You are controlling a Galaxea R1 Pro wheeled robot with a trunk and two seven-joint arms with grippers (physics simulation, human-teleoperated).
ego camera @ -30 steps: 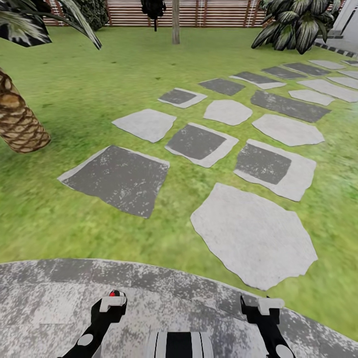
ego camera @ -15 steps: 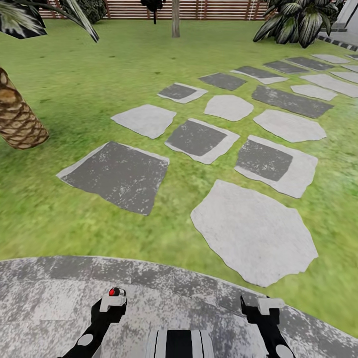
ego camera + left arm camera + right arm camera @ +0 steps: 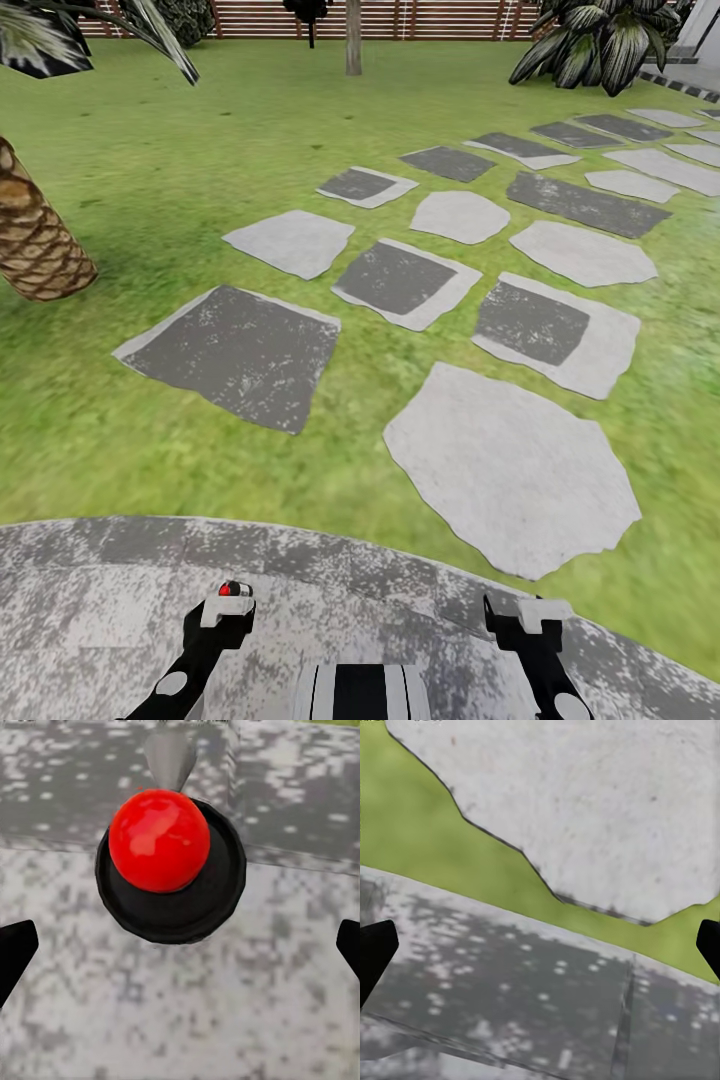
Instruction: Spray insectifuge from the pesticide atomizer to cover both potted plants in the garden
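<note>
The task looks barely begun: the robot stands on the rounded mottled grey concrete patio (image 3: 120,590) at the edge of the green lawn (image 3: 200,130), and the spray bottle is in view but the two small potted rosettes cannot be made out, so picking up and spraying both plants are judged still to do. The bottle is on the patio under the open left gripper, its grey nozzle pointing to the top of the left wrist view. The black left gripper (image 3: 180,945) has its fingertips set far apart at the frame's edges, holding nothing, above the bottle's glossy red ball top and black round body (image 3: 161,840). The black right gripper (image 3: 540,945) is likewise spread wide and empty over the patio edge. Ahead lie pale and dark grey flat stepping stones (image 3: 510,470), a scaly brown palm trunk (image 3: 35,235), a striped spiky plant (image 3: 600,45) and a brown slatted wooden fence (image 3: 420,18).
</note>
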